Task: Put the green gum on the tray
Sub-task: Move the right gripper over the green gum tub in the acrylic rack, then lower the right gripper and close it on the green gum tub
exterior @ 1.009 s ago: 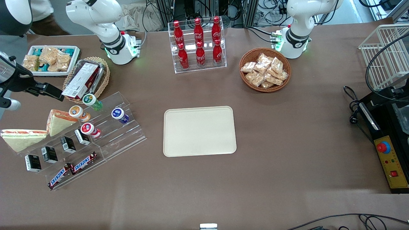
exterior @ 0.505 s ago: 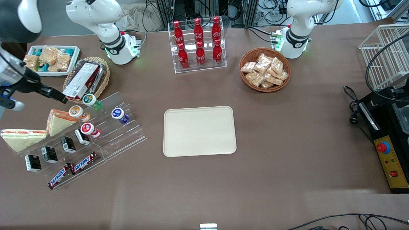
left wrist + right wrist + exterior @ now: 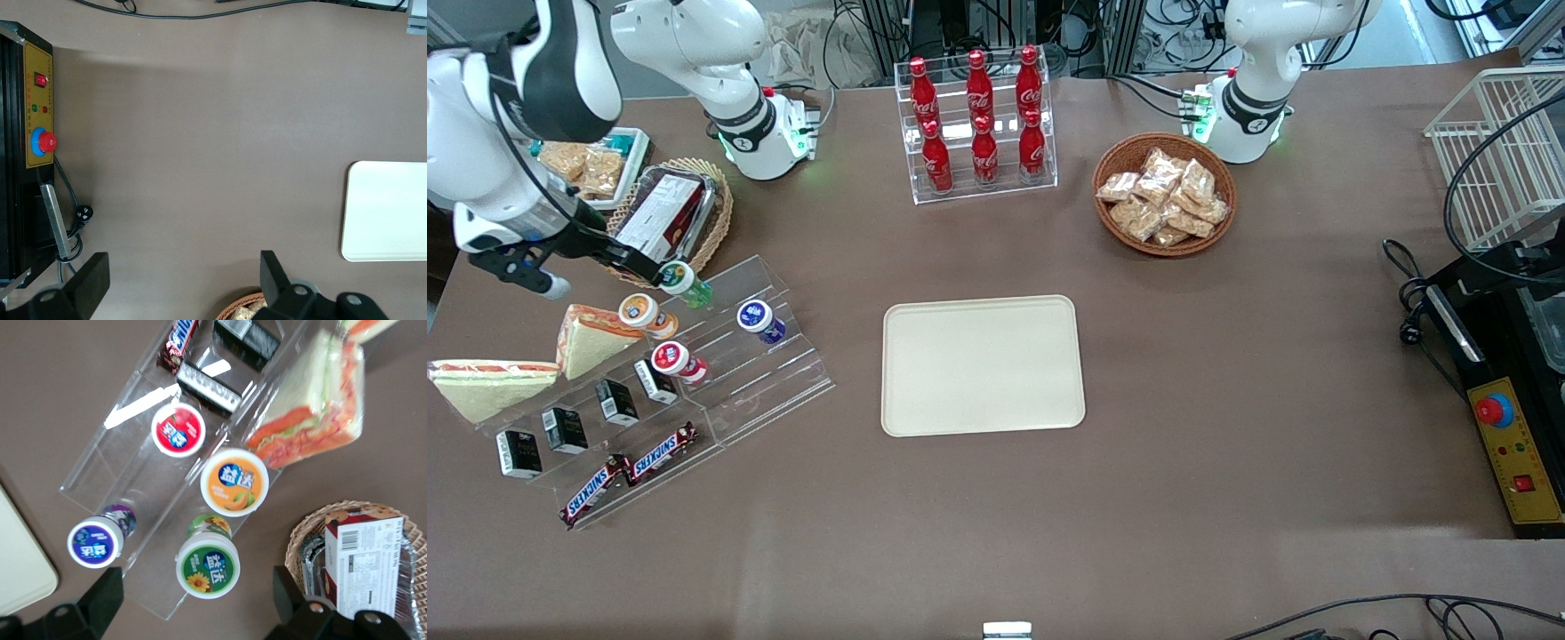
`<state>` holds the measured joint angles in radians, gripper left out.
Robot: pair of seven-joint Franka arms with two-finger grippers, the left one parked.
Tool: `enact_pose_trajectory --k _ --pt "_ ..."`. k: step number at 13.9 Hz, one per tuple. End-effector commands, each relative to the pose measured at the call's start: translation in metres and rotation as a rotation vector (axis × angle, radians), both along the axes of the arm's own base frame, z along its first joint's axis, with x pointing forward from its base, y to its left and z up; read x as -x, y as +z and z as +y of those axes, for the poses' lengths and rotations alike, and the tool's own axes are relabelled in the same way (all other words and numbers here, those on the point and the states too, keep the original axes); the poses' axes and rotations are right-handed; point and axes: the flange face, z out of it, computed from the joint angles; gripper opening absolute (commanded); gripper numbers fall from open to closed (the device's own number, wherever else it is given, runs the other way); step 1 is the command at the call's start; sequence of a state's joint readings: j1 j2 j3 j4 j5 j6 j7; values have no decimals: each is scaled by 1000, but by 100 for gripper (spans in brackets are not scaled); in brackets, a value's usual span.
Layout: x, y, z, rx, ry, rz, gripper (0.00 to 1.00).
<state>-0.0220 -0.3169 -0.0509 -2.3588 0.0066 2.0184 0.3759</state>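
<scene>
I have the gripper [image 3: 640, 264] in the upper part of the front frame, at the working arm's end of the table, its tip just beside the lid of the green gum [image 3: 679, 278]. In the wrist view the two fingers [image 3: 100, 600] stand spread wide apart, and the green gum [image 3: 207, 567] shows between them. Neither finger touches it, so nothing is gripped.

The green gum stands upright on a clear stepped rack [image 3: 783, 373]. I count four gum bottles on that rack: the green one, an orange one [image 3: 640, 311], a red one [image 3: 671, 358] and a purple-blue one [image 3: 758, 318]. The green one is the farthest from the front camera. Lower on the rack I count four small black boxes [image 3: 565, 429] and two Snickers bars [image 3: 627, 471]. Two sandwiches [image 3: 591, 338] lie beside the rack.

One tray [image 3: 983, 364] lies flat in the middle of the front frame, well apart from the gum, and its surface is bare. Higher in the frame a clear stand holds six red cola bottles [image 3: 980, 116]. I also count two wicker baskets: one with snack packets [image 3: 1165, 196] and one with a boxed pack [image 3: 663, 218] near the gripper.
</scene>
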Motion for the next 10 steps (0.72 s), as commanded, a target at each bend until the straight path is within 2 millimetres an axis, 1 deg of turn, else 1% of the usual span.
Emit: enact_pose_trajectory --k 1,6,8,10 --pt "16 -12 2 -32 -35 -17 100" --pt "23 -46 3 -34 -47 -35 100" --pt "26 -54 3 -35 -49 -26 100" --pt "26 -56 5 -35 -44 -23 100"
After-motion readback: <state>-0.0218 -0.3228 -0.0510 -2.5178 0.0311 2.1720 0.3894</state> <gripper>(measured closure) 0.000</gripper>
